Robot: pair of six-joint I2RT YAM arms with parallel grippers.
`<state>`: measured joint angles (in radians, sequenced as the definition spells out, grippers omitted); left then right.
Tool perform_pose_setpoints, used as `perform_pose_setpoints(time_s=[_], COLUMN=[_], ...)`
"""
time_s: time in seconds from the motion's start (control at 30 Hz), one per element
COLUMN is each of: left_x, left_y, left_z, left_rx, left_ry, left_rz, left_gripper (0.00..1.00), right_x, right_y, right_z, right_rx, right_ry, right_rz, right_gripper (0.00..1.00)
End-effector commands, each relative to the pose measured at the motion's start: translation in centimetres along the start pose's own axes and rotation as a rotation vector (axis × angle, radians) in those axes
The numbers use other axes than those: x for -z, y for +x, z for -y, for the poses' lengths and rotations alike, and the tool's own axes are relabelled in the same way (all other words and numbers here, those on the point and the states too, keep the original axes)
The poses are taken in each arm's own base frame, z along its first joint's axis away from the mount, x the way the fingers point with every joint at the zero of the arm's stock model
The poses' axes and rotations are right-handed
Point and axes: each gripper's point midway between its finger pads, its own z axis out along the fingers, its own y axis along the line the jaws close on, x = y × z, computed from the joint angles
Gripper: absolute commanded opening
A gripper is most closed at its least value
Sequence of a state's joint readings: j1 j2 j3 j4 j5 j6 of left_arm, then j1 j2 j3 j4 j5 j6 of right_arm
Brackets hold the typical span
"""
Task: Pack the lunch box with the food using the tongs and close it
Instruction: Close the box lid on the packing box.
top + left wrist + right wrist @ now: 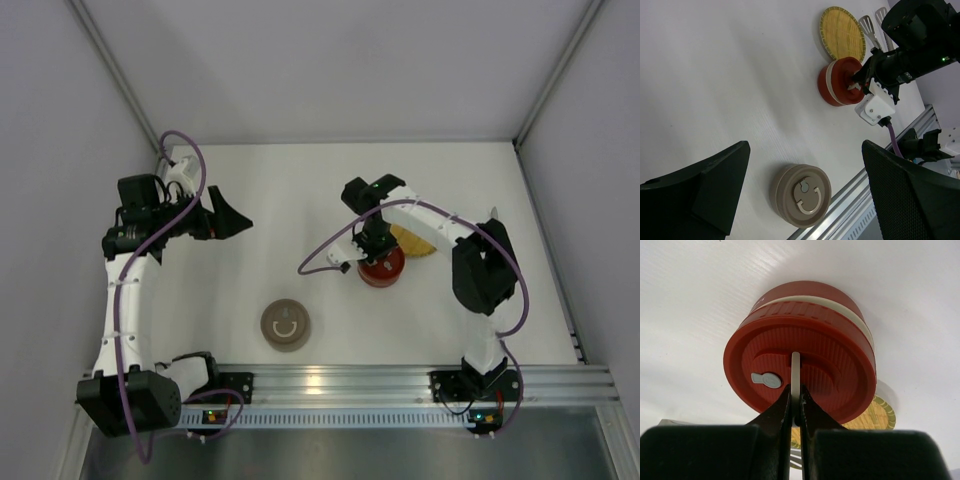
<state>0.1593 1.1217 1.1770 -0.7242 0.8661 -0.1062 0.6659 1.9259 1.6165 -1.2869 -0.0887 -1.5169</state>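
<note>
The lunch box point(385, 270) is a round red container with a cream band, closed by a ribbed red lid point(840, 360), standing right of centre on the white table. My right gripper point(796, 395) is shut on the lid's upright white handle point(795, 367), directly above the box point(837, 82). My left gripper point(805, 147) hangs open and empty over the left side of the table point(235, 222), far from the box. The grey-silver tongs point(868, 25) lie beyond the yellow plate. The food is out of view.
A brown round tin point(286, 325) with a ring handle sits near the front edge point(801, 196). The yellow woven plate point(415, 243) lies just behind the red box point(842, 32). An aluminium rail point(330, 380) runs along the front; grey walls enclose the other sides.
</note>
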Motion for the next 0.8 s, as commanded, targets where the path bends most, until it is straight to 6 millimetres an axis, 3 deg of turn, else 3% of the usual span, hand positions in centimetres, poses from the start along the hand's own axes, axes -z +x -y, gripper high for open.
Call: perform_pose_setpoints(time_s=[0.0,0.77], left_x=[0.2,0.3], left_y=[-0.7,-0.5], left_z=[-0.1,0.0], left_rx=[-0.041,-0.052], left_ry=[0.001,-0.002], left_rz=[0.034,0.039], left_gripper=[0.98,0.98], right_x=[0.5,-0.5], right_y=[-0.9,-1.4], right_z=[1.5,1.7], right_rx=[0.056,0.037], right_ry=[0.027,0.058], right_rz=[0.001,0.035], right_gripper=[0.0,0.0])
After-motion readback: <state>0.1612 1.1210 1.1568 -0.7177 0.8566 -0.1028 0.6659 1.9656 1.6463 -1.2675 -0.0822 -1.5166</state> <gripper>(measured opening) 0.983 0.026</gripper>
